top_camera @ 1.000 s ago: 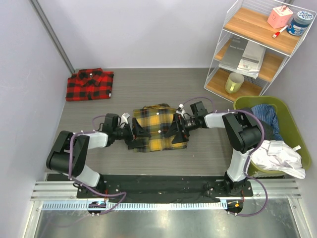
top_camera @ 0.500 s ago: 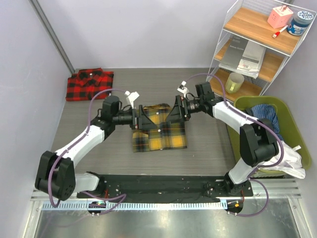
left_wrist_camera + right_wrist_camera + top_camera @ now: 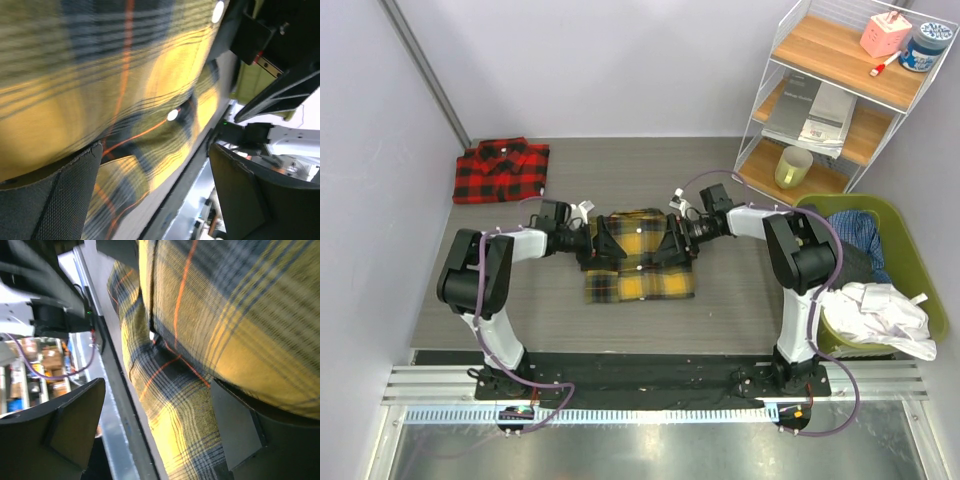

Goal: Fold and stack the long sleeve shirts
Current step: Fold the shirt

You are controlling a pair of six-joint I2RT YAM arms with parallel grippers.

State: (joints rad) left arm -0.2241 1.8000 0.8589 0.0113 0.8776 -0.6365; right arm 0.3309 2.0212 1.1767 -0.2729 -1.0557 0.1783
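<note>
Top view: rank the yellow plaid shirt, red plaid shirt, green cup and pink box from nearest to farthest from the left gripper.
Measured from the left gripper:
1. yellow plaid shirt, at its fingertips, table centre.
2. red plaid shirt, folded at the far left corner.
3. green cup, bottom shelf on the right.
4. pink box, top shelf, far right.

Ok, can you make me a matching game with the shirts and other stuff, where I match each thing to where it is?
Things:
1. yellow shirt
2. red shirt
3. pale cup
4. white cloth

Places:
A. draped over the green basket
B. far left corner of the table
C. on the lowest shelf
D. middle of the table

Pairs: 1-D, 2-B, 3-C, 4-A
</note>
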